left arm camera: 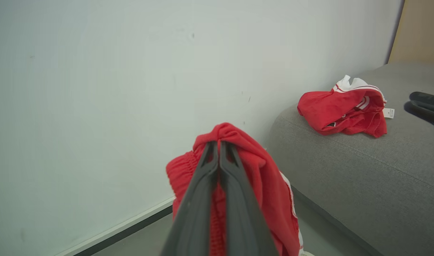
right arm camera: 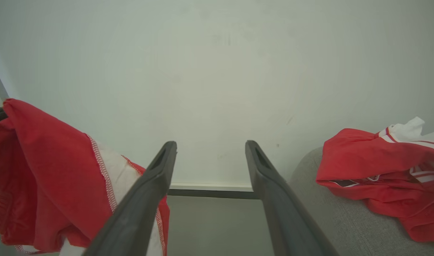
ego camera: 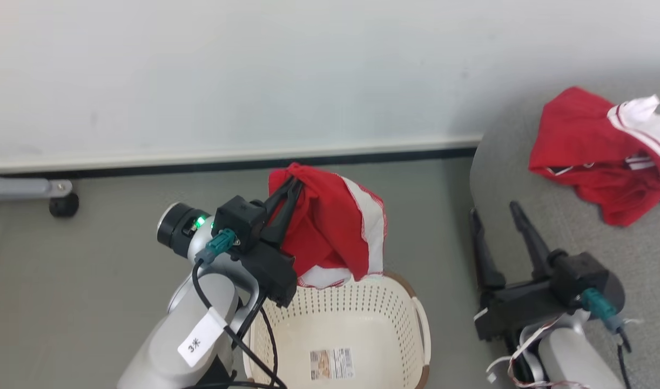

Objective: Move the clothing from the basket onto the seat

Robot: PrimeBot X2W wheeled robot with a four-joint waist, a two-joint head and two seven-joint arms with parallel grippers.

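My left gripper [ego camera: 293, 183] is shut on a red garment with a white panel [ego camera: 335, 232], held up above the far rim of the cream basket [ego camera: 362, 313]. In the left wrist view the shut gripper [left arm camera: 218, 144] pinches the top fold of the red garment [left arm camera: 266, 185]. Another red and white garment [ego camera: 600, 151] lies crumpled on the grey seat [ego camera: 524, 178] at the right. My right gripper [ego camera: 495, 212] stands open over the seat's near edge, nothing between its fingers. The right wrist view shows the open gripper [right arm camera: 210, 144], the hanging garment [right arm camera: 50, 170] at left and the lying garment [right arm camera: 380, 170] on the seat [right arm camera: 330, 220].
The basket's inside shows only a printed label [ego camera: 331, 363] on its floor. A white wall [ego camera: 254, 70] with a dark skirting line runs behind. A grey caster leg [ego camera: 38, 192] stands on the floor at the far left. Grey floor [ego camera: 432, 216] lies between basket and seat.
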